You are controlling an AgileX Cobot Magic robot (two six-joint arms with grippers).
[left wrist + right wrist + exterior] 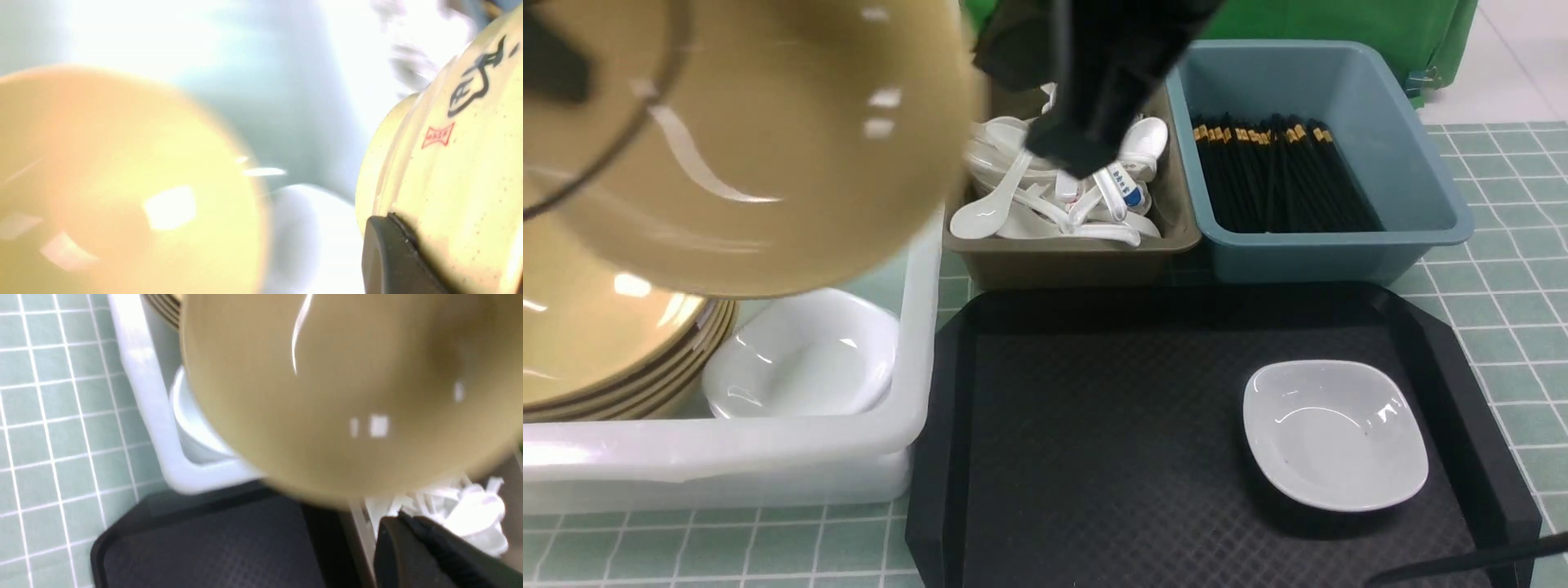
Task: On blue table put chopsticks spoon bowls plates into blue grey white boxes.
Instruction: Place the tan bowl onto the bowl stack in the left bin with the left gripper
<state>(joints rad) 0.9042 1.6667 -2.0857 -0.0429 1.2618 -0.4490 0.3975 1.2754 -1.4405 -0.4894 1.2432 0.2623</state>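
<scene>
The left fingers (392, 257) were clamped on a tan bowl (743, 139) held above the white tub (915, 343) (a stack of bowls (605, 359) sat inside). The right fingers (1072, 151) hung closed over the grey box (1062, 253) of spoons (988, 212).

A wide, glossy mustard-tan bowl (743, 147) is hanging tilted over stacked tan bowls (596, 343) in the translucent white tub (727, 453), left.

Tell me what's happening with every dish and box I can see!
Big bowl: lifted in the air over the white tub.
Other bowls: stacked in the tub.
One plate: lying in the tub beside the stack.
Other plate: alone on the black tray.
Grey box: piled with spoons.
Blue box: holding chopsticks.
</scene>
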